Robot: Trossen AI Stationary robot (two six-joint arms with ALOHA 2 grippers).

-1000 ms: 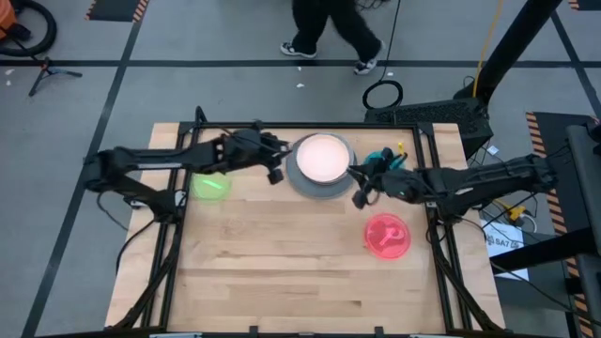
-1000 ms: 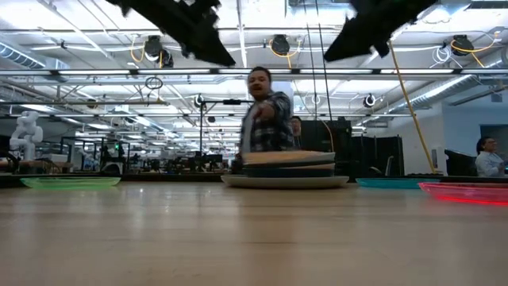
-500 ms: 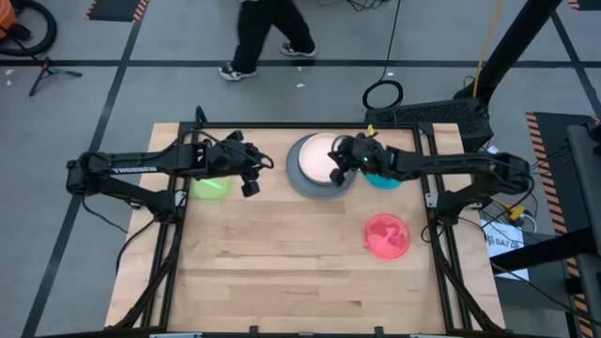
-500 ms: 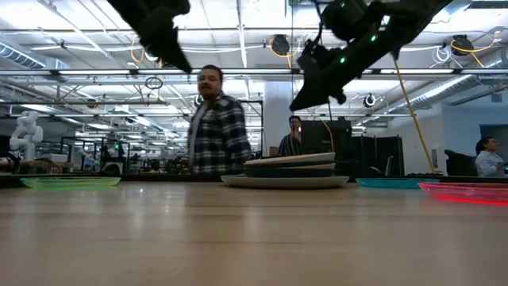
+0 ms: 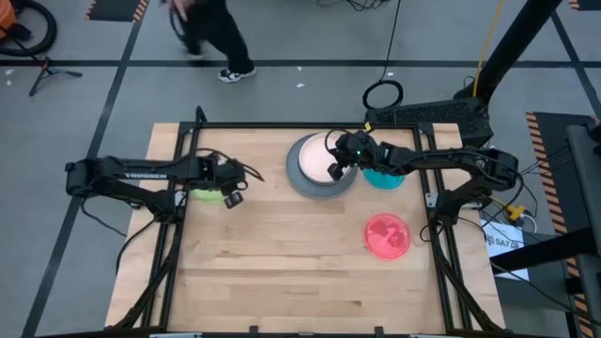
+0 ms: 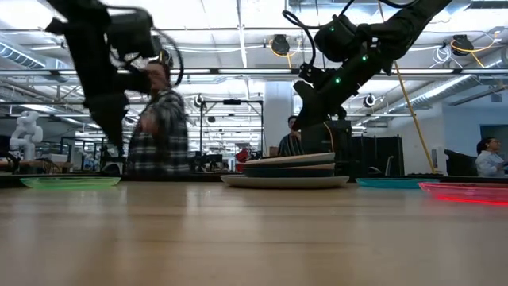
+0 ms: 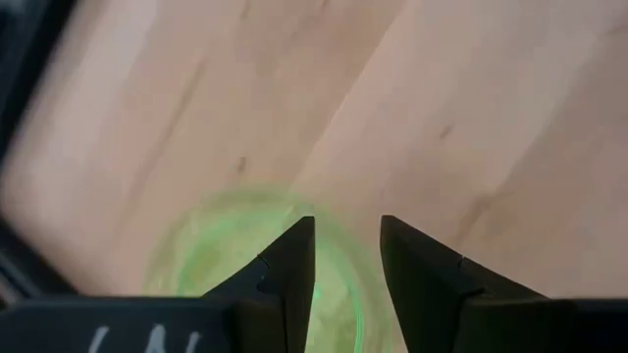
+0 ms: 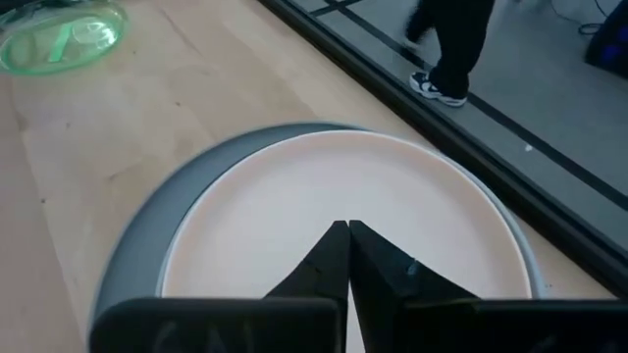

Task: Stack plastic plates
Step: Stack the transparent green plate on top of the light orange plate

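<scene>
A stack of plates (image 5: 315, 169) stands at the table's far middle: a large grey plate (image 8: 147, 255) at the bottom, dark plates above it, and a cream-pink plate (image 8: 343, 186) on top, slightly tilted in the low view (image 6: 287, 159). My right gripper (image 8: 346, 227) is shut and hovers over the top plate's right part (image 5: 335, 169). My left gripper (image 7: 346, 226) is open above the right rim of the translucent green plate (image 7: 235, 265), which lies flat near the table's left edge (image 5: 207, 190). The teal plate (image 5: 385, 178) and the red plate (image 5: 387, 235) lie flat on the right. My right gripper's shut fingertips (image 8: 339, 240) point down at the cream-pink top plate near its middle; I cannot tell whether they touch it.
Bare wood fills the near half of the table (image 5: 282, 272). A black frame rail (image 8: 412, 108) runs along the far edge. A person walks on the floor beyond the table (image 5: 211, 38); the same person, in a plaid shirt, shows in the low view (image 6: 159, 135).
My left gripper has drawn away from the stack toward the table's left edge and come down over the green plate. My right gripper has swung from beside the stack's right rim to above the top plate. The person behind the table has walked leftward.
</scene>
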